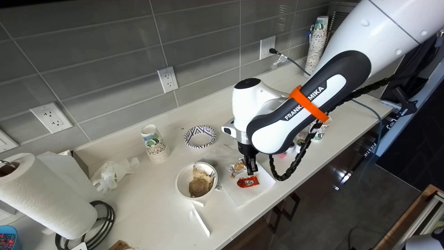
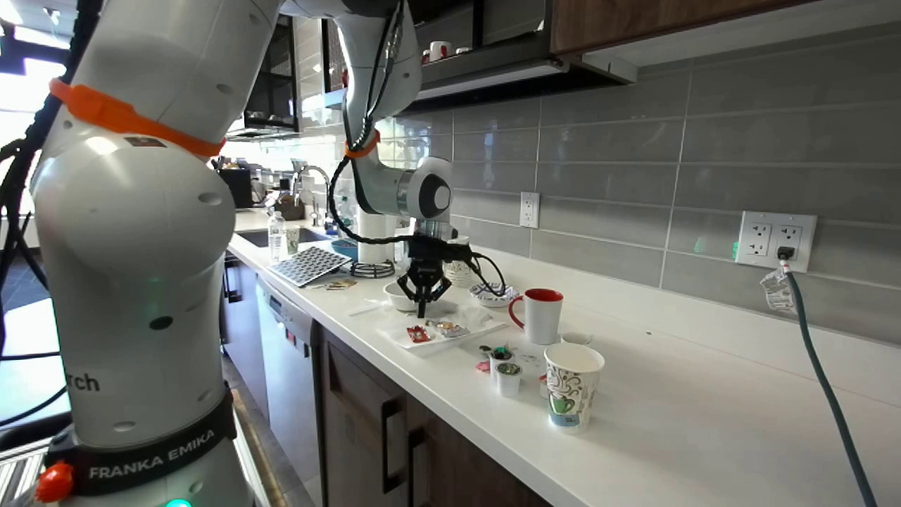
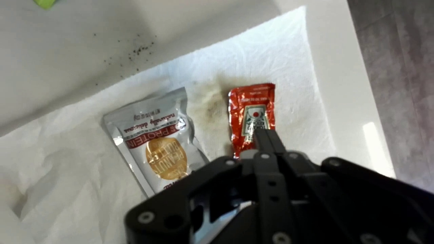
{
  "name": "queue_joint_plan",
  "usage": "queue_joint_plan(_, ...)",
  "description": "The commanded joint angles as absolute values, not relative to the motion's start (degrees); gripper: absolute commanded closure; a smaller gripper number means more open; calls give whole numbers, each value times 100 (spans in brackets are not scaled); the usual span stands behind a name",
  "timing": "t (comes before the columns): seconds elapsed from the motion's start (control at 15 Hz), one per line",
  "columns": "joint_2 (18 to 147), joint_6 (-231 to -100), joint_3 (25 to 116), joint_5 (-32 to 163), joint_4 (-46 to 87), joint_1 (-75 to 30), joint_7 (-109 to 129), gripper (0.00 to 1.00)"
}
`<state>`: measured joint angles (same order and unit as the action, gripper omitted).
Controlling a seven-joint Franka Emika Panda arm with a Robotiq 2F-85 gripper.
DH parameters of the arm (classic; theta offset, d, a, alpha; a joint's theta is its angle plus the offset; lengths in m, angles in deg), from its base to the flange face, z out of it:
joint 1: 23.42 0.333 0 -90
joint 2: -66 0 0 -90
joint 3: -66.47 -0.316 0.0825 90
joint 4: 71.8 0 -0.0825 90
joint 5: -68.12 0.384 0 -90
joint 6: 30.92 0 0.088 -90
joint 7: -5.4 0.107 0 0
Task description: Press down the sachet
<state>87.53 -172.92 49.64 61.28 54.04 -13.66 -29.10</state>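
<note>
Gripper (image 3: 266,133) clenched, jaws together in the wrist view, and it hides part of the red sachet (image 3: 251,112), lying at eleven o'clock on white paper (image 3: 291,61); contact, I can't tell! Peanut butter pouch (image 3: 154,142) at nine from the sachet. Now in an exterior view: white bowl (image 1: 184,177) at nine from it. And in an exterior view, red-lined mug (image 2: 547,318), three o'clock from the sachet.

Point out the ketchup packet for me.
In the wrist view, the ketchup packet lies on the paper towel, right of the peanut butter pouch, partly hidden by the end effector.
</note>
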Motion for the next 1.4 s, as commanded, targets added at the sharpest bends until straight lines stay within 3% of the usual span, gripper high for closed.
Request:
queue_joint_plan(0.0,8544,-17111,4910,6491,5437,-1357,-2324,100)
queue_joint_plan(1.33,8088,-16330,4763,7421,5058,-952,-251,100)
